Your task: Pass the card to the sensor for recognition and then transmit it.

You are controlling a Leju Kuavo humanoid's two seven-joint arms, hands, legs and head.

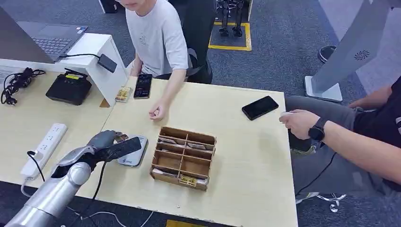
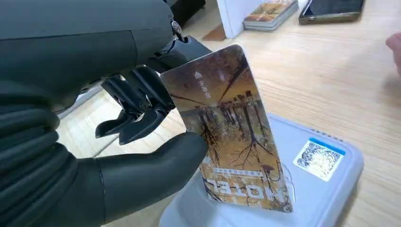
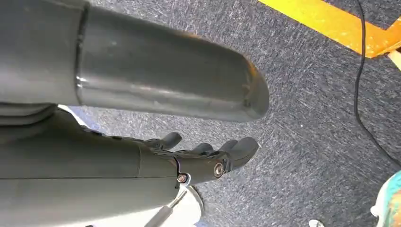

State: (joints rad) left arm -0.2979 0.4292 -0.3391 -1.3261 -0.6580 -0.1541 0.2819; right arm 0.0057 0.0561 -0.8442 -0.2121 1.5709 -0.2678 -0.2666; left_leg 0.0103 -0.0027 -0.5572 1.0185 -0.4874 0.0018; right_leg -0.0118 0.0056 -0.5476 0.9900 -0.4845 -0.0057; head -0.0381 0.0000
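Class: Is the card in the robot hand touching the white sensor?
Cannot tell. In the left wrist view the card overlaps the sensor; its lower edge shows neither contact nor gap plainly.

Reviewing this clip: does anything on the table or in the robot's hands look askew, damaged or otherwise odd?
Nothing stands out. The left hand holds the card tilted over the white sensor, as the task needs. The wooden organizer sits upright and intact, with cards in some of its compartments. The right hand hangs over the carpet holding nothing.
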